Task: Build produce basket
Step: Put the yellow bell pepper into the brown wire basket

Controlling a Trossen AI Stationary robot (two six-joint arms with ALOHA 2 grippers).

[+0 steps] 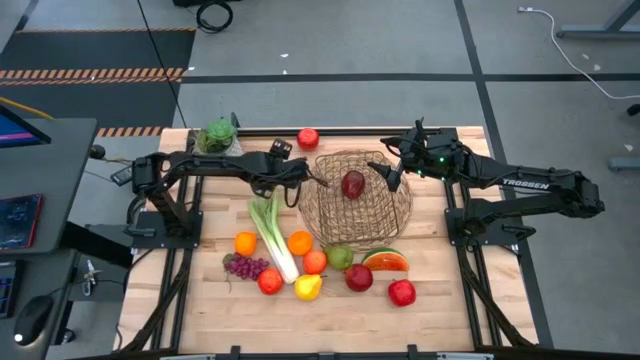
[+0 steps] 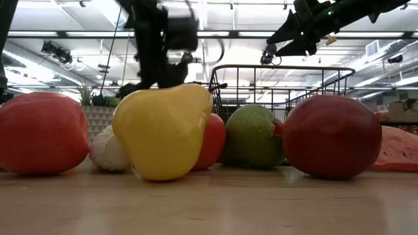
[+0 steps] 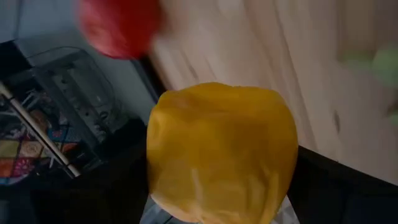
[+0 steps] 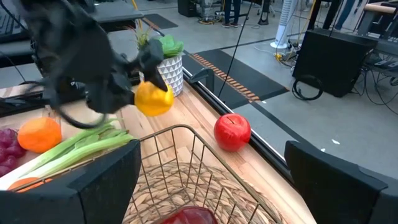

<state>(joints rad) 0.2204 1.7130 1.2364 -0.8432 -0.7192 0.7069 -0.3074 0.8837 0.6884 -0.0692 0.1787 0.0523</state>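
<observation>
We can read only one piece of lettering: the word "TROSSEN" in white capitals, printed along the dark forearm link of the right arm (image 1: 527,184) in the high view, where that arm reaches in over the worktop (image 1: 440,310). In the left wrist view a colourful printed sheet (image 3: 22,152) lies off to the side, but we cannot make out any words or numbers on it. The low view and the right wrist view give us no legible text, labels, brands or signs.
</observation>
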